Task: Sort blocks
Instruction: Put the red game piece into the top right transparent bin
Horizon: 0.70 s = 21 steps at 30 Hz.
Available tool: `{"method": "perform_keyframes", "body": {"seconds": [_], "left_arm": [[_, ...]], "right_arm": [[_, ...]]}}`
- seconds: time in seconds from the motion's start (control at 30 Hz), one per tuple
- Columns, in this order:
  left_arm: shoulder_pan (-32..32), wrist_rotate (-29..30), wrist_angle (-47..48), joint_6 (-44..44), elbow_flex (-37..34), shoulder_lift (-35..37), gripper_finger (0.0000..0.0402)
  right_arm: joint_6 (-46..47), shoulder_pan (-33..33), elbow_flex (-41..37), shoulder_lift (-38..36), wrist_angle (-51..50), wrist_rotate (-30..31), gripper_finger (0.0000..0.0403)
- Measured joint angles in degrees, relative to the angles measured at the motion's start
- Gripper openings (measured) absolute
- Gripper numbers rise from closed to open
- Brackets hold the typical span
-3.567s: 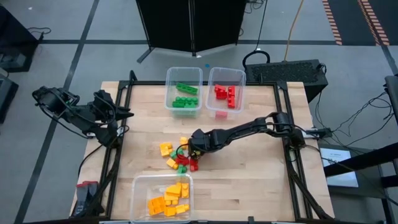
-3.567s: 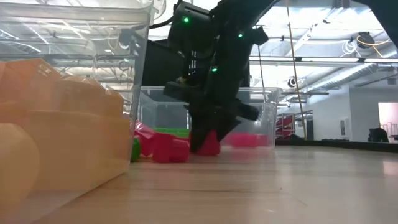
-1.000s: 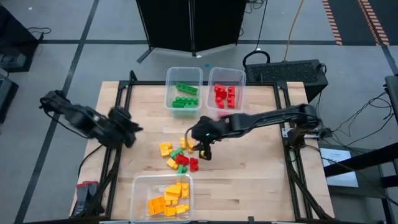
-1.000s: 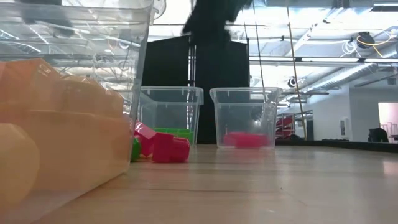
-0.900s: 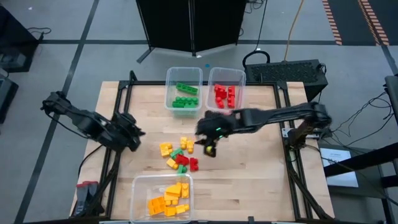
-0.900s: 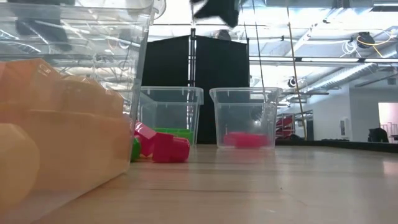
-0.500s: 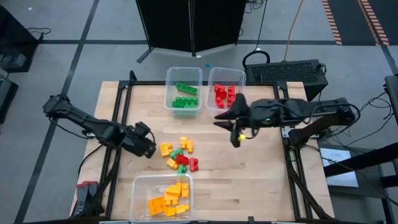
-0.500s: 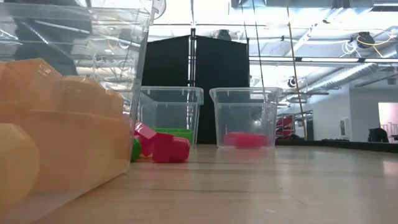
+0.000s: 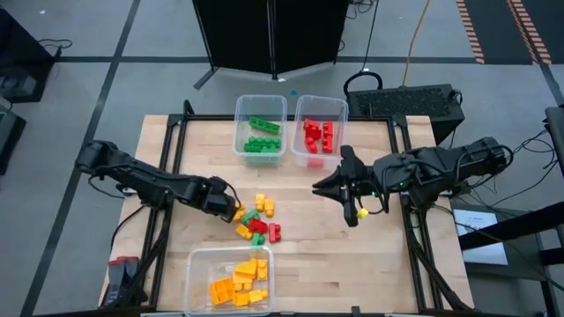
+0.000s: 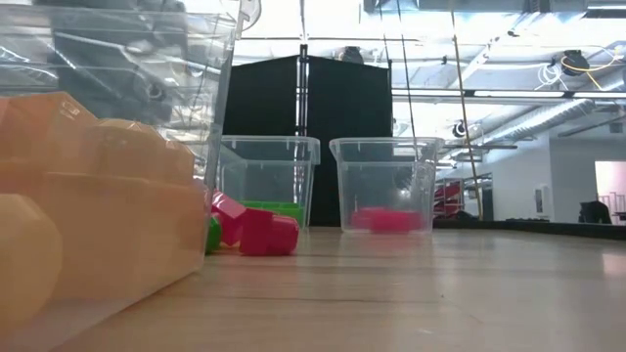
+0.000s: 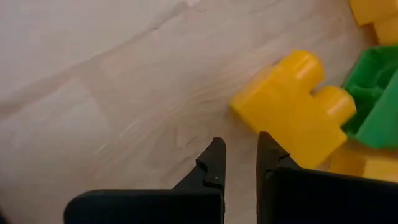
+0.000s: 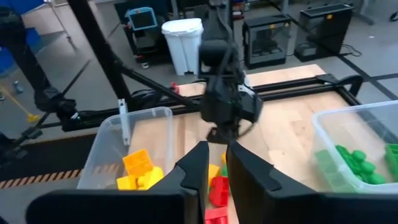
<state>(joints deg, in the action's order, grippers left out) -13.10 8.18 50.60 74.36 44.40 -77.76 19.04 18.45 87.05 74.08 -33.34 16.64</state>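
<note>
A loose pile of red, green and yellow blocks (image 9: pixel 256 218) lies mid-table. My left gripper (image 9: pixel 232 205) is low at the pile's left edge. In its wrist view it (image 11: pixel 241 144) is open by a narrow gap, and a yellow block (image 11: pixel 292 99) lies flat on the wood just beyond one fingertip, with a green block (image 11: pixel 379 93) beside it. My right gripper (image 9: pixel 317 187) hangs above the table to the right of the pile. Its fingers (image 12: pixel 217 146) stand a narrow gap apart with nothing between them. My left gripper comes in from the table's left side, pointing almost straight down. One fingertip (image 11: pixel 268 142) stands at the near edge of the yellow block (image 11: pixel 273 127); whether it touches the block I cannot tell.
At the far edge stand a clear tub with green blocks (image 9: pixel 240 132) and a clear tub with red blocks (image 9: pixel 299 132). A tub of yellow blocks (image 9: pixel 194 280) sits at the near edge and fills the left of the low view (image 10: pixel 98 196). Bare wood lies to the right of the pile.
My left arm has swung in from the table's left edge and come down at the pile's left side. My right arm has risen from the pile, passed toward the red tub and drawn back toward the table's right edge. The pile itself has stayed put.
</note>
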Motion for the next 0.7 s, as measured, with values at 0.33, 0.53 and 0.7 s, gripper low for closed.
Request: {"method": "perform_keyframes", "body": {"seconds": [0.33,0.53,0.7], "left_arm": [[4.3,-4.0,-12.7,-4.7,0.1,-8.0,0.0],[6.2,-4.5,-35.0,-5.5,0.3,-10.0,0.0],[8.4,-7.8,-51.9,-9.6,2.3,-15.2,0.0]], "right_arm": [[1.7,2.9,0.0,0.0,0.0,0.0,0.005],[1.7,3.2,0.0,0.0,-0.7,0.0,0.005],[1.5,3.2,-0.1,0.0,-3.3,0.2,0.005]]}}
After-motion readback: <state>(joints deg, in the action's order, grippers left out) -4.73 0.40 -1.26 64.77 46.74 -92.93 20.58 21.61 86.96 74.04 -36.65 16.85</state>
